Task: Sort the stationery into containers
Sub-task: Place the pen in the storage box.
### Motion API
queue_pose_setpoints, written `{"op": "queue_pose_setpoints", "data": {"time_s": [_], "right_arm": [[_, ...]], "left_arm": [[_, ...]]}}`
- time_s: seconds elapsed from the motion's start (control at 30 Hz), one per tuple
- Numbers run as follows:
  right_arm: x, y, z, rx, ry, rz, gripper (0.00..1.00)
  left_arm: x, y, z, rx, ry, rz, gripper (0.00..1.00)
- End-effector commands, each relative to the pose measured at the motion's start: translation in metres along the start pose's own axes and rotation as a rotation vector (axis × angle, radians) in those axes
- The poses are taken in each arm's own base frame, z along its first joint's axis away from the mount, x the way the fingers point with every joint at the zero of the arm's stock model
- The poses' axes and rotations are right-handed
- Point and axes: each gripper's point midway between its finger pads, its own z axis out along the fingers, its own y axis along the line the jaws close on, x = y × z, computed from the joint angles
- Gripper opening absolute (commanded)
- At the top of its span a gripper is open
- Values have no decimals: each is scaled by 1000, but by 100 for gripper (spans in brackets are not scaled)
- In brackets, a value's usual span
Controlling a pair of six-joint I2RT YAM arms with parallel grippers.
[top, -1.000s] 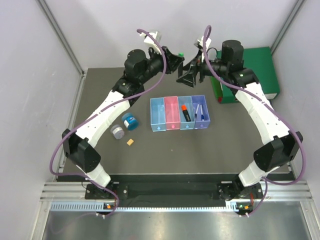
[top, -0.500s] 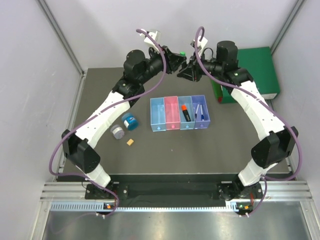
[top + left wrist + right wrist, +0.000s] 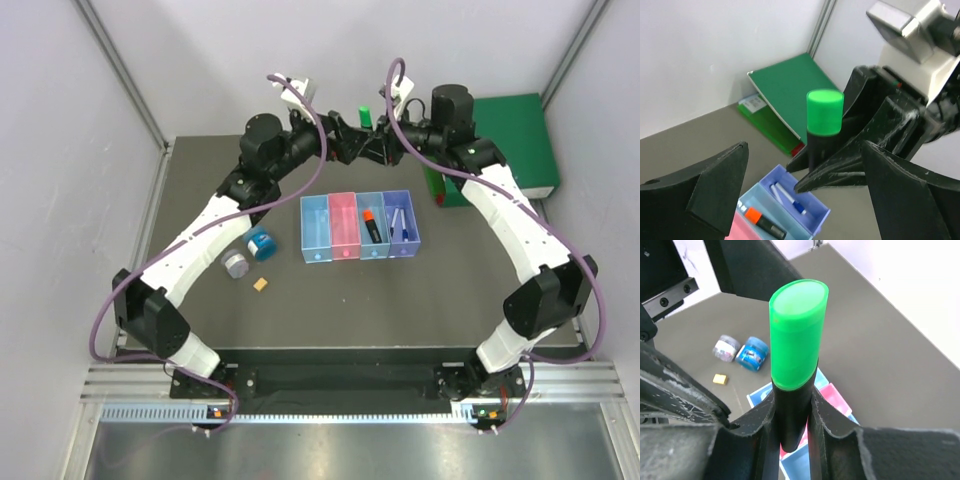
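A black highlighter with a green cap (image 3: 795, 340) stands upright in my right gripper (image 3: 792, 400), which is shut on its black body. In the top view this highlighter (image 3: 365, 114) is held high behind the containers (image 3: 316, 250), a row of four joined bins. My left gripper (image 3: 805, 145) is open, its fingers (image 3: 715, 185) spread on either side of the highlighter (image 3: 824, 120) without touching it. The orange-capped highlighter (image 3: 371, 226) lies in the third bin. Two white pens (image 3: 787, 197) lie in the purple bin (image 3: 820, 220).
A blue tin (image 3: 259, 241), a grey tin (image 3: 235, 263) and a tiny orange block (image 3: 261, 284) sit on the table left of the bins. A large green binder (image 3: 510, 140) lies at the back right. Both arms meet above the table's far edge.
My right gripper has closed on the green-capped highlighter, and my left gripper, which held it before, has opened wide and let it go.
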Motion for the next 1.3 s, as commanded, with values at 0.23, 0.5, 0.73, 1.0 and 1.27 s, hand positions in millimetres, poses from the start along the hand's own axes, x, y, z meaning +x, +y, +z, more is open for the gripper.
{"op": "queue_pose_setpoints", "data": {"time_s": [0.23, 0.5, 0.73, 1.0, 1.27], "right_arm": [[70, -9, -7, -14, 144, 100, 0], [132, -32, 7, -46, 264, 239, 0], [174, -26, 15, -116, 355, 328, 0], [232, -7, 10, -189, 464, 430, 0], [252, -5, 8, -193, 487, 468, 0]], "left_arm": [[21, 76, -79, -240, 81, 285, 99], [106, 127, -149, -198, 408, 622, 99], [166, 123, -197, -28, 613, 812, 99], [186, 127, -225, -19, 675, 891, 99], [190, 133, -229, -44, 685, 894, 99]]}}
